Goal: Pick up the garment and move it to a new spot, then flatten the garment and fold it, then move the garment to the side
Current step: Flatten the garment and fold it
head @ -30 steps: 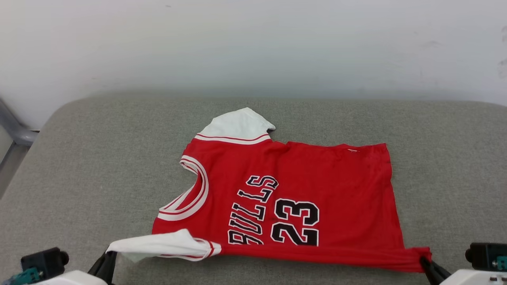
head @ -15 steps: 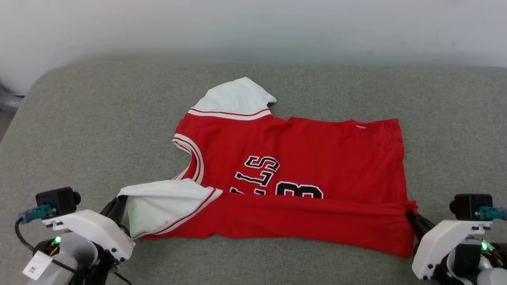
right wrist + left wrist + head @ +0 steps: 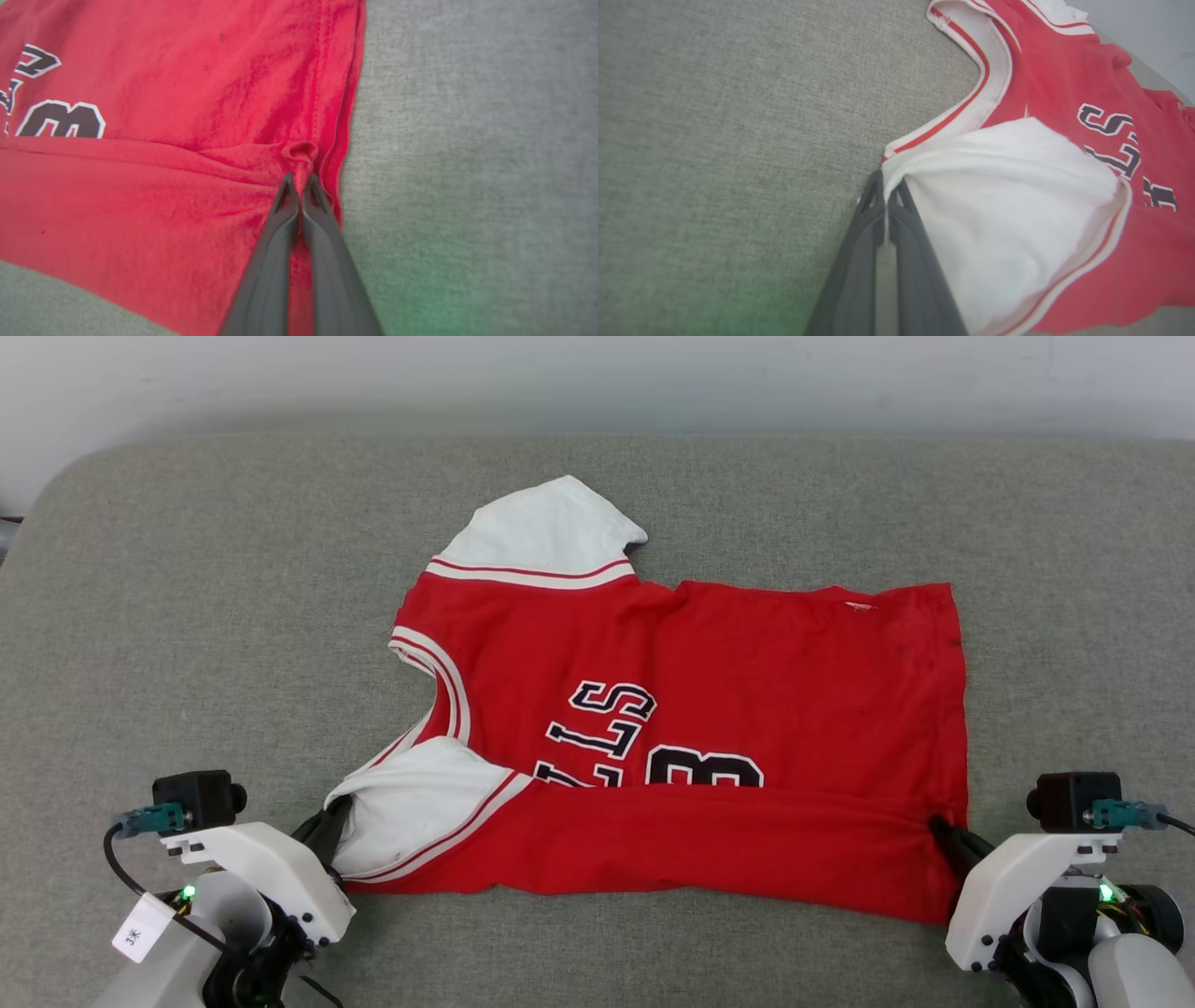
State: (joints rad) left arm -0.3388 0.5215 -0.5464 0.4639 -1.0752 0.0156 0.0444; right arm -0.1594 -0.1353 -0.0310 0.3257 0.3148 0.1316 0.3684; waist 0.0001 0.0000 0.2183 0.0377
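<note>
Red jersey garment (image 3: 747,653) with white sleeves lies lengthwise left-to-right beyond both arms: left gripper (image 3: 329,819) clamps its near white sleeve (image 3: 994,200), right gripper (image 3: 941,828) its near hem corner (image 3: 301,154).

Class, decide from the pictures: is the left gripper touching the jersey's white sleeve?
Touching. The left wrist view shows the left gripper shut on the edge of the white sleeve of the jersey, the cloth pinched between its fingertips.

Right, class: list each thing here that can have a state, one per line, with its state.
garment, spread on the grey cushion, near edge folded over part of the lettering
left gripper, shut on the garment's white sleeve
right gripper, shut on the garment's red hem corner
</note>
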